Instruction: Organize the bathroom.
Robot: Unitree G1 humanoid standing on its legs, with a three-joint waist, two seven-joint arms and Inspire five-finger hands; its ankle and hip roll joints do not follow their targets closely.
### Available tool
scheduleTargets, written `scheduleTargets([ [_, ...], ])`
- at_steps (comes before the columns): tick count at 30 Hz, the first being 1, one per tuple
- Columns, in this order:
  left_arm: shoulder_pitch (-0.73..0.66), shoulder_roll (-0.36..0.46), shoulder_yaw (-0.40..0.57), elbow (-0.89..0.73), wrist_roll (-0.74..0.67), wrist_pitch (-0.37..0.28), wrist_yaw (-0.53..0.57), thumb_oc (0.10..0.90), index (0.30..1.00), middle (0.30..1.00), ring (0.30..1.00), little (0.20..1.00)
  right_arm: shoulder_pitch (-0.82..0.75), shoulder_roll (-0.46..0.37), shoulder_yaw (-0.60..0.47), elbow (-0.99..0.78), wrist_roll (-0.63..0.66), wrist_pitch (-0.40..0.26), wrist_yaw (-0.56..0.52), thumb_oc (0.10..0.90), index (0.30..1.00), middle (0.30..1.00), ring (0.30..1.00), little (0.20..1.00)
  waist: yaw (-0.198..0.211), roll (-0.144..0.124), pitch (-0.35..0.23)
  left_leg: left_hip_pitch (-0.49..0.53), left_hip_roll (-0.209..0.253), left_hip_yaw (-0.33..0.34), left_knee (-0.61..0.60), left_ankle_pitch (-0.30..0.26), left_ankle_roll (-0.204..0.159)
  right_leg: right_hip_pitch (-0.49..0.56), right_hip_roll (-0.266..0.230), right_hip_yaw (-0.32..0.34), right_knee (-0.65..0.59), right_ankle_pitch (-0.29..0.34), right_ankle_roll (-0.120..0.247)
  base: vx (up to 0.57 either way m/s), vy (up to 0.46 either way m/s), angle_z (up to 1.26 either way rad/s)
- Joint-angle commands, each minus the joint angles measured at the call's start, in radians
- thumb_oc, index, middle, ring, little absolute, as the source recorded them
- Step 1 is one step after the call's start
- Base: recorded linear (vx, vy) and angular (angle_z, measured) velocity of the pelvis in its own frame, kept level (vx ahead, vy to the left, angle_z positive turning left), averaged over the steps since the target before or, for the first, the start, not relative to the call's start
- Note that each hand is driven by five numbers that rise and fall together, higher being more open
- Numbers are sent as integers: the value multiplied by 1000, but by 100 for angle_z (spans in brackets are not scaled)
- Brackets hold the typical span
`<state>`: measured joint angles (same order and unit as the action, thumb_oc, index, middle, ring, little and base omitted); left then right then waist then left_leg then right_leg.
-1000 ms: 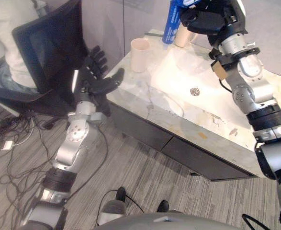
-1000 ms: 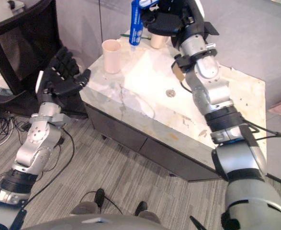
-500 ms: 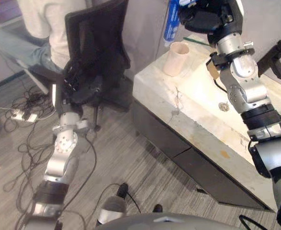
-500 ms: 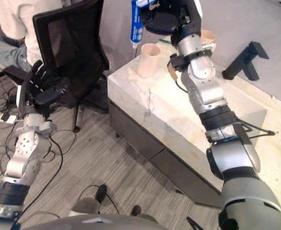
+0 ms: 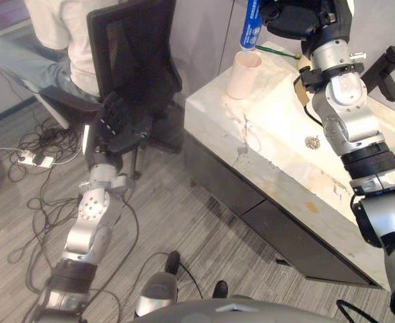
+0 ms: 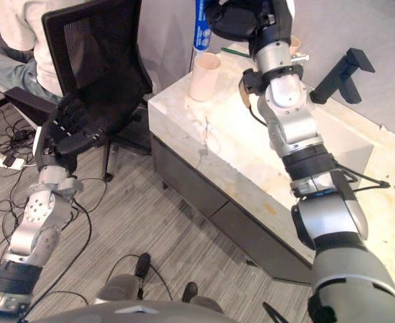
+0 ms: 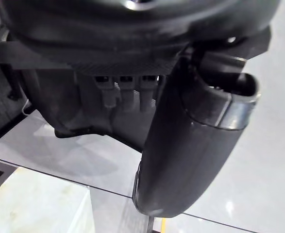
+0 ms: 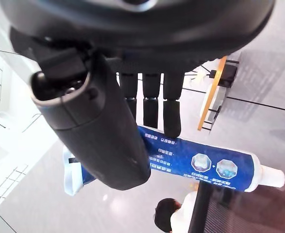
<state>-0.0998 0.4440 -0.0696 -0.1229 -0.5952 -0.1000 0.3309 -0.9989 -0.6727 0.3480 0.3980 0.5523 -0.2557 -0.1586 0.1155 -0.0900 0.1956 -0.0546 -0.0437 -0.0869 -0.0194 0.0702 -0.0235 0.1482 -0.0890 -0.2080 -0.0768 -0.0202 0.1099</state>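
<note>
Right hand (image 5: 293, 15) at the top of the frame is clamped round a blue toothpaste tube (image 5: 252, 25), hanging nozzle-down just above the beige cup (image 5: 242, 65) on the counter (image 5: 284, 168) — not inside it. Left hand (image 5: 113, 124) is at middle left by the black office chair (image 5: 133, 40), fingers loosely spread, holding nothing.

The place looks like an office or lab holding a mock bathroom: a marble-look vanity (image 5: 271, 168) with a sunken basin and drain (image 5: 311, 141) stands on grey carpet beside a black mesh office chair (image 5: 133, 64), a seated person (image 5: 56, 33) and loose floor cables (image 5: 29, 151).
</note>
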Motion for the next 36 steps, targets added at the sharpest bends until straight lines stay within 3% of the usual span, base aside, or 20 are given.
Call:
scheduleTargets([
  [1,19,55,12,-97,0,-65,-33,800,900,900,900,900,-103,-55,-49,-57,-35,-159,-42,400,300,300,300,300,-2,18,-139,95,-22,165,46,-113,13,-91,115,49,74,-16,-29,132,-101,1],
  [7,35,56,27,-81,6,-42,-44,800,900,900,900,900,-73,-54,-71,-88,-43,-156,-65,400,300,300,300,300,-4,15,-134,90,-26,173,93,-128,2,-77,131,52,70,-20,-43,151,-122,4],
  [9,34,60,28,-77,2,-40,-51,800,900,900,900,900,-67,-55,-77,-89,-60,-163,-71,400,300,300,300,300,-5,11,-128,76,-34,182,144,-149,-4,-77,129,48,71,-21,-48,87,-99,7],
  [11,29,60,22,-72,-9,-39,-63,800,900,900,900,900,-62,-62,-80,-90,-72,-174,-84,400,300,300,300,300,0,4,-107,15,-46,188,294,-150,-25,-76,115,36,87,-21,-64,60,-96,16],
  [12,26,58,17,-74,-16,-37,-71,800,900,900,900,900,-54,-61,-88,-101,-74,-174,-98,400,300,300,300,300,3,4,-94,-31,-29,199,372,-122,-45,-77,108,15,99,-20,-69,40,-76,19],
  [14,22,57,13,-76,-20,-33,-81,800,900,900,900,900,-48,-53,-91,-98,-94,-186,-107,400,300,300,300,300,2,-2,-80,-55,20,222,384,-121,-46,-76,96,-14,113,-25,-72,45,-28,33],
  [17,20,55,8,-77,-23,-34,-85,800,900,900,900,900,-54,-37,-80,-93,-110,-186,-117,400,300,300,300,300,-3,2,-82,-24,68,225,300,-118,-34,-77,94,-33,127,-37,-72,142,79,24],
  [18,19,57,4,-85,-30,-30,-82,800,900,900,900,900,-52,-28,-73,-105,-121,-176,-123,400,300,300,300,300,-10,9,-93,21,114,193,167,-83,-36,-75,96,-30,133,-50,-68,236,184,-3],
  [19,21,58,3,-89,-29,-29,-85,800,900,900,900,900,-50,-30,-69,-113,-126,-168,-125,400,300,300,300,300,-11,11,-96,32,130,178,121,-59,-44,-71,97,-24,129,-53,-66,279,221,-8],
  [24,16,45,-15,-91,-30,-9,-112,800,900,900,900,900,-58,-45,-53,-120,-124,-145,-134,400,300,300,300,300,1,21,-107,13,187,95,15,40,-82,-41,85,2,127,-80,-58,212,163,-9],
  [27,25,53,-22,-81,-33,-15,-148,800,900,900,900,900,-64,-46,-43,-96,-132,-158,-143,400,300,300,300,300,5,40,-110,19,179,75,17,19,-81,-43,52,-4,187,-115,-47,276,280,-14],
  [31,2,50,-49,-62,-39,2,-165,800,900,900,900,900,-14,-20,-58,-161,-198,-122,-181,400,300,300,300,300,-14,61,-113,55,135,67,-8,-4,-56,-67,-9,-14,288,-136,-10,209,248,-17],
  [36,-23,61,-82,-55,-25,22,-144,800,900,900,900,900,28,3,-100,-204,-200,-116,-182,400,300,300,300,300,-44,94,-111,106,80,69,-37,-31,-5,-154,-63,-3,572,-82,16,213,245,-4],
])
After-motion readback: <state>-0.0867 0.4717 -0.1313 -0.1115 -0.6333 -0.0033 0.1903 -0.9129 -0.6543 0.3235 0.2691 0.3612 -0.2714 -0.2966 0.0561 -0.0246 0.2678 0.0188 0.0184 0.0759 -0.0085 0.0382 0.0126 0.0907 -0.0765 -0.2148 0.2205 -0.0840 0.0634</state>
